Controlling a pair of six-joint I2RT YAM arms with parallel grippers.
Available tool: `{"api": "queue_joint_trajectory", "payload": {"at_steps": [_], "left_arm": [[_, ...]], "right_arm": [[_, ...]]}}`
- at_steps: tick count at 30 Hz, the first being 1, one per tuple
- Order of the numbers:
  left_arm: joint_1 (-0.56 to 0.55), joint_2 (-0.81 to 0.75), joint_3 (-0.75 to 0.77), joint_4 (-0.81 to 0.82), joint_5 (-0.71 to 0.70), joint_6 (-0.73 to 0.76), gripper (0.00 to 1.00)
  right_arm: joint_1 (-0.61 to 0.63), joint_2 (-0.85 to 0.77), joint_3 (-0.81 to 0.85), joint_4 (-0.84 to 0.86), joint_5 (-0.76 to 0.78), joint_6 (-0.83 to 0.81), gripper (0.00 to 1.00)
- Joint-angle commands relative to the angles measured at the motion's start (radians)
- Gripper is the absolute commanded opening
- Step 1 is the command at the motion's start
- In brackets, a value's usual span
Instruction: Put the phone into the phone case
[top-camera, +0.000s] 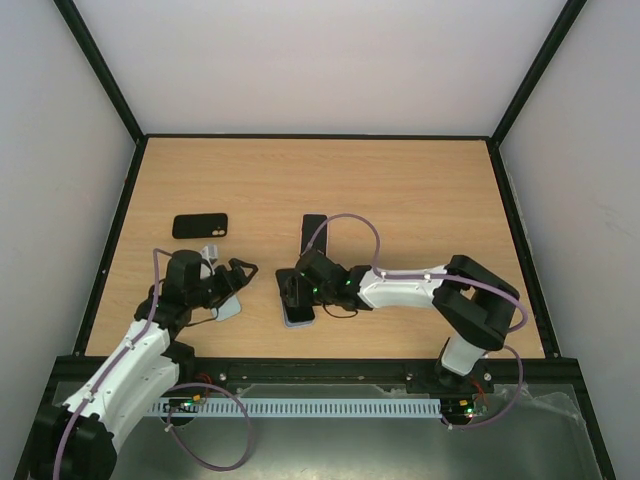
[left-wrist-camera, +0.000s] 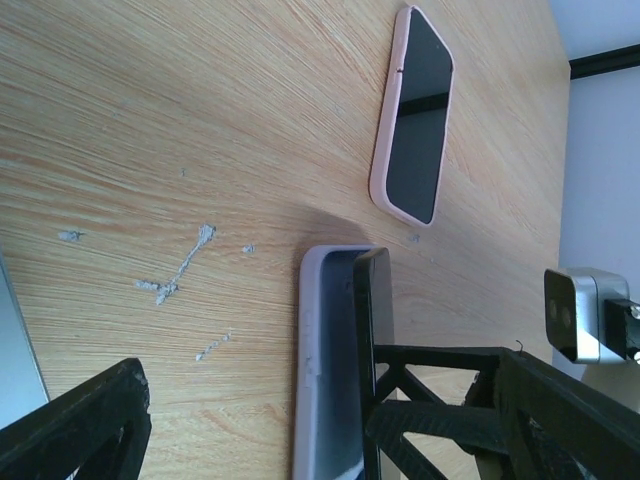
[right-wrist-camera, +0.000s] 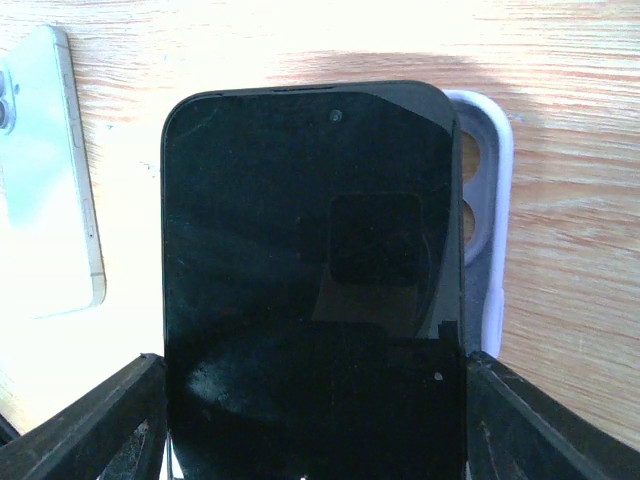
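White arm links (top-camera: 400, 290), black joints (top-camera: 480, 305), lilac cables (top-camera: 350, 216), black trussed fingers (left-wrist-camera: 450, 400).

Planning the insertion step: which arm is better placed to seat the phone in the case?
Right. The right gripper is shut on the phone, tilted over the lilac case. The left gripper is open, empty, off to the side.
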Motion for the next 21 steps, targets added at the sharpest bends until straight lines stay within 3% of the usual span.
{"api": "queue_joint_trajectory", "payload": {"at_steps": [1,15,21], "left_arm": [[0.008,-0.012,-0.013,-0.023,0.022,0.016,0.92],[0.01,0.002,-0.015,0.0,0.043,0.011,0.91],[0.011,0.015,-0.019,0.006,0.06,0.014,0.91]], "right_arm": [[0.009,0.013,0.033,0.045,0.019,0.05,0.66],[0.034,0.077,0.058,-0.008,0.049,0.149,0.67],[0.037,0.083,0.051,-0.037,0.076,0.163,0.73]]}}
